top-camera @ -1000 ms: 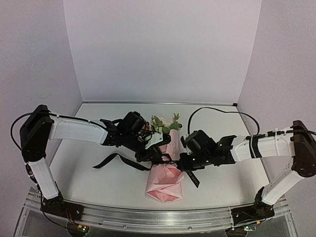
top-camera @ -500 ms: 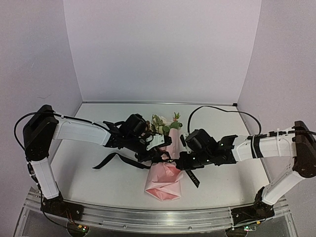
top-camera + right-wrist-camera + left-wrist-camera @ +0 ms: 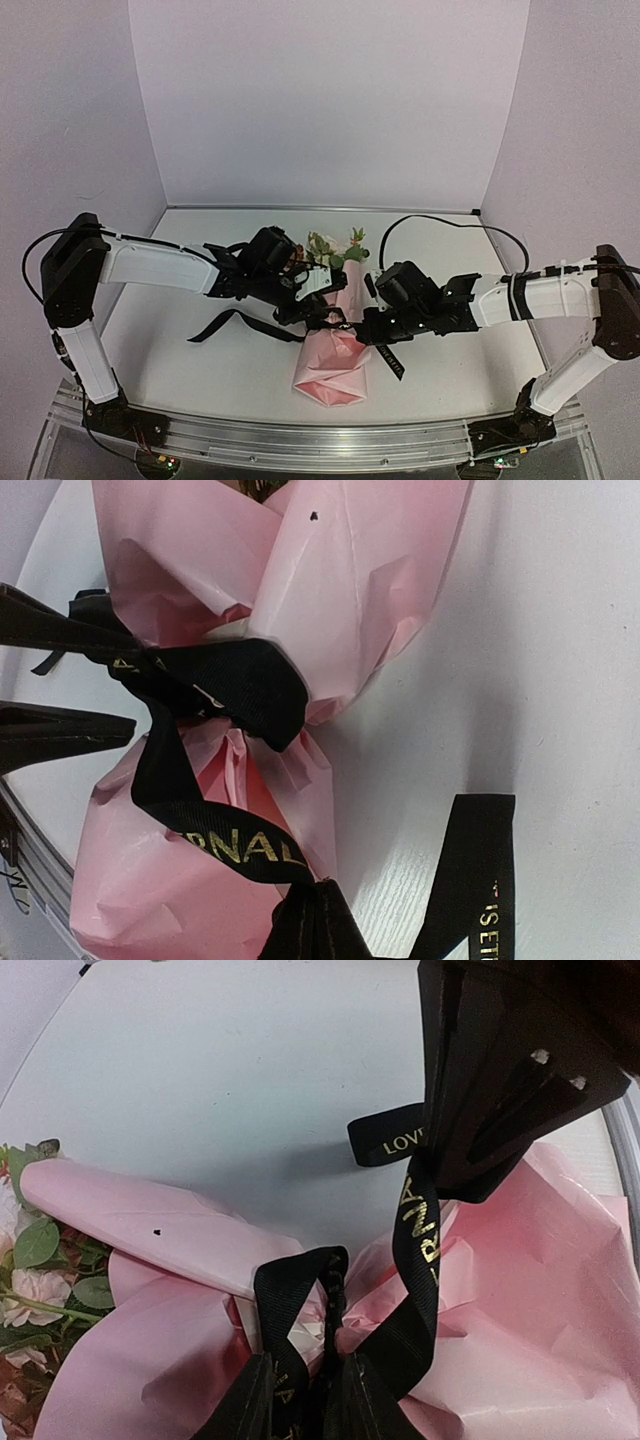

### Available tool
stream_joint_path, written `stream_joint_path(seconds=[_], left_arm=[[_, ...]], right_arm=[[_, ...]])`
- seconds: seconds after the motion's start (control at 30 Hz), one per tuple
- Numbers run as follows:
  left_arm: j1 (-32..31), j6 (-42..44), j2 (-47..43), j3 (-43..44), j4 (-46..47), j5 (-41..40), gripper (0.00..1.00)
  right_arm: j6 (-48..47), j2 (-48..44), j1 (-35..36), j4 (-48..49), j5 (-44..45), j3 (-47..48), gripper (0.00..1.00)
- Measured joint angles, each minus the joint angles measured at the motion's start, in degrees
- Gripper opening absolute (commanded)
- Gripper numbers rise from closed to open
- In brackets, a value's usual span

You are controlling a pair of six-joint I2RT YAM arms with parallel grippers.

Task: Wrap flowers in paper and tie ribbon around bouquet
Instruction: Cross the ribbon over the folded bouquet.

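Two strands of the ribbon cross at the cinched waist of the bouquet, which lies on the white bench between the arms, its flowers pointing away from the bases. The right end effector is pressed together on one strand. The left end effector is at a loop of ribbon with its fingers apart. The knot looks half formed and not yet snug. To finish it well, the strands should be drawn apart slowly, level and in opposite directions, keeping the band seated in the gathered neck of the paper so it does not slide toward the open end. A jerk could tear the sheet or drag the bunch across the bench. The ribbon is flat black tape with gold lettering, stiff enough to hold a curl. The paper is thin, matte and pale pink, crumpled where it is cinched and flaring into soft folds on either side. The blooms are cream and pink among green leaves.
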Motion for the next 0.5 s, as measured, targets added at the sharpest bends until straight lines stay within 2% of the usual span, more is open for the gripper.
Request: stream_joint_path(seconds=[0.27, 0.37, 0.5], left_arm=[[0.07, 0.42, 3.68, 0.73, 0.33, -1.94, 0.24], [0.06, 0.38, 4.31, 1.08, 0.93, -2.34, 0.17], [0.07, 0.58, 4.43, 1.19, 1.33, -2.97, 0.01]], right_arm=[[-0.13, 0.00, 0.00, -0.04, -0.08, 0.00, 0.00], [-0.32, 0.00, 0.00, -0.16, -0.13, 0.00, 0.00], [-1.31, 0.00, 0.00, -0.22, -0.73, 0.00, 0.00]])
